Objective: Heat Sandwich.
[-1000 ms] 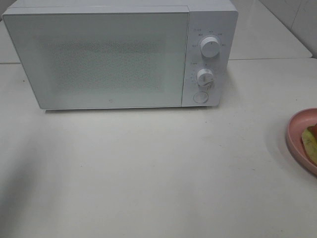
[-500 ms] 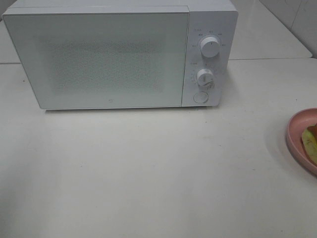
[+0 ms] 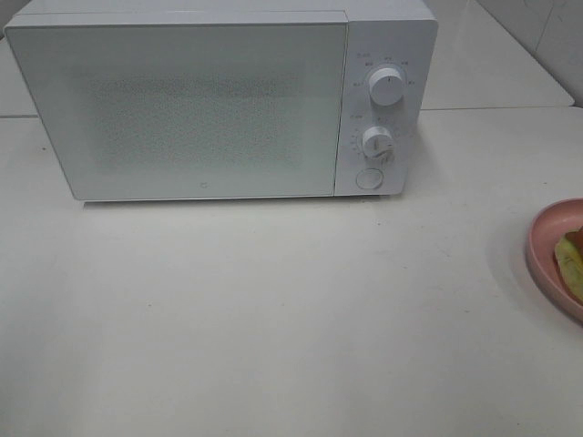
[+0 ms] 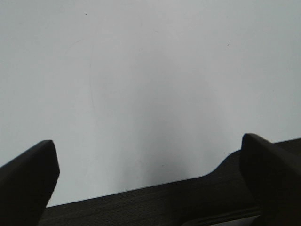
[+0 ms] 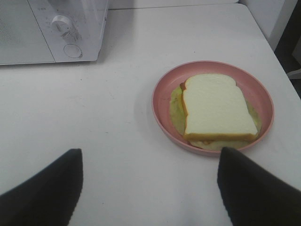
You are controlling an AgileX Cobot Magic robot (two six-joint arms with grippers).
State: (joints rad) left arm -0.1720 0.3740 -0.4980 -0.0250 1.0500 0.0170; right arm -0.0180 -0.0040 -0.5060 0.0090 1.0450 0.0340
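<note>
Fingers (image 5: 263, 188) apart, sandwich (image 5: 217, 109) unmoved

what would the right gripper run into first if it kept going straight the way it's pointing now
Most likely the pink plate holding the sandwich: both lie ahead between the open right gripper fingers, with only bare table before them. Depth is unclear, so it might meet the table first.

A white worktop (image 3: 273, 309) carries a white microwave (image 3: 219, 100) at its far side, door shut and two dials on the right panel. A round pink plate (image 5: 162, 101) rests on the worktop toward the right edge, well apart from the microwave; the middle stretch of the surface lies bare
</note>
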